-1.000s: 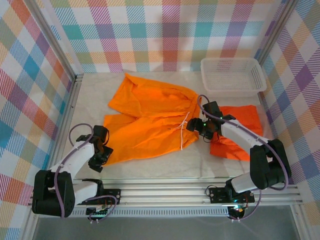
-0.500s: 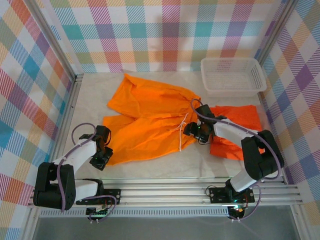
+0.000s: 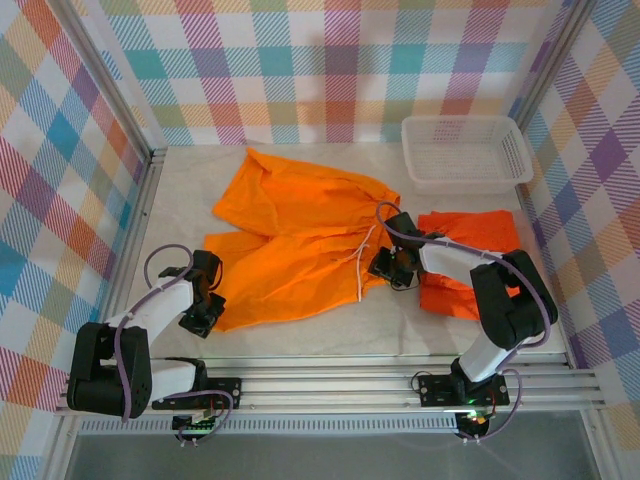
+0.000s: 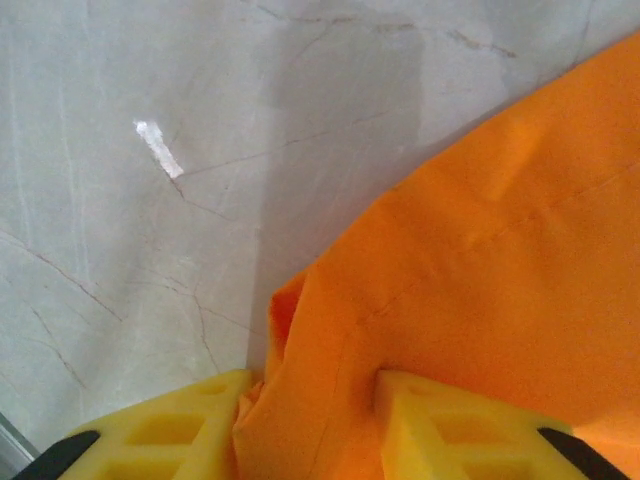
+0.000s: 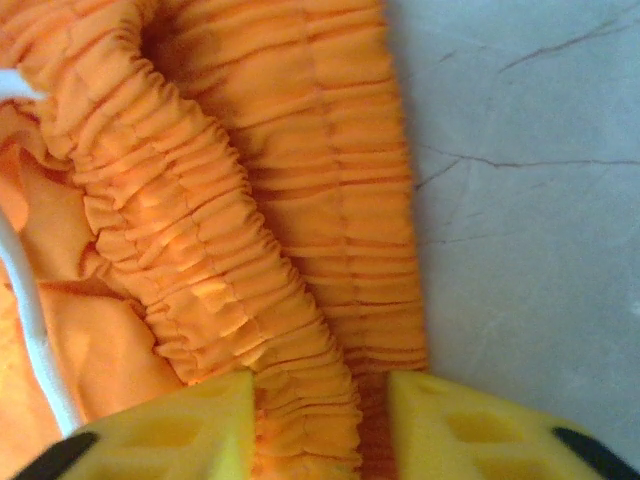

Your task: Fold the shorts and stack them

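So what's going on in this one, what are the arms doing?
The robot is gripping the orange shorts spread out on the table. The left hand pinches a leg's hem corner, and the right hand pinches the gathered waistband. No fold yet. A second, redder-orange pair lies apparently folded at the right, near the white basket.

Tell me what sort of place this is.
Probably a robot test cell, not a home: plaid cloth walls on metal framing, a marble-look table, two arms bolted to a rail beside orange shorts.
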### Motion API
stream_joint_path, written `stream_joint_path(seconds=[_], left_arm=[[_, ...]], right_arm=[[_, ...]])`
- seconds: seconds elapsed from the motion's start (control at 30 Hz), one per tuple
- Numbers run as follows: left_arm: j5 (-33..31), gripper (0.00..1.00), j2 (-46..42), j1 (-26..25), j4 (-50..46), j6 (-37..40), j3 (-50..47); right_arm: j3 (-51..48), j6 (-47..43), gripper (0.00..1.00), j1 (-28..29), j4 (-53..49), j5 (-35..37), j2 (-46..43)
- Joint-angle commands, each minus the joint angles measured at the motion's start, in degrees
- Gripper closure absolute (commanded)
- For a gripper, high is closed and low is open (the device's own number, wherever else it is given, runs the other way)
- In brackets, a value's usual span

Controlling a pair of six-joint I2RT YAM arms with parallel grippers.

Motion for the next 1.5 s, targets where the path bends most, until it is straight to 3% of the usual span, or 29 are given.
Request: stream_joint_path(seconds=[0.0,0.17,0.27,0.9,1.47], left_arm=[[-0.2,0.7,1.1,-0.7,6.6,1.2,-0.3],[-1.3,0.89,-0.7,-0.7,6.8,2.5,0.0],[-2.3,1.0,-2.0,-0.7,5.7,3.8,1.8],[-16.1,1.0,-16.7,0.2,-12.0,13.1,25.7],[-17.5,1.0,-11.6,0.2,-15.2,23.6,51.9]], right_arm=[[-0.2,-0.3,0.75,0.4,-1.1,1.3,1.6],[1.3,-1.9,0.97,0.4,-3.2,2.6,0.3],[3.1,-3.7,1.0,0.4,-5.9,3.8,-0.9],[10.1,-8.7,1.0,0.4,-14.9,1.0,-17.4],[13.5,-7.2,1.0,0.5,-17.7,-2.2,-27.4]])
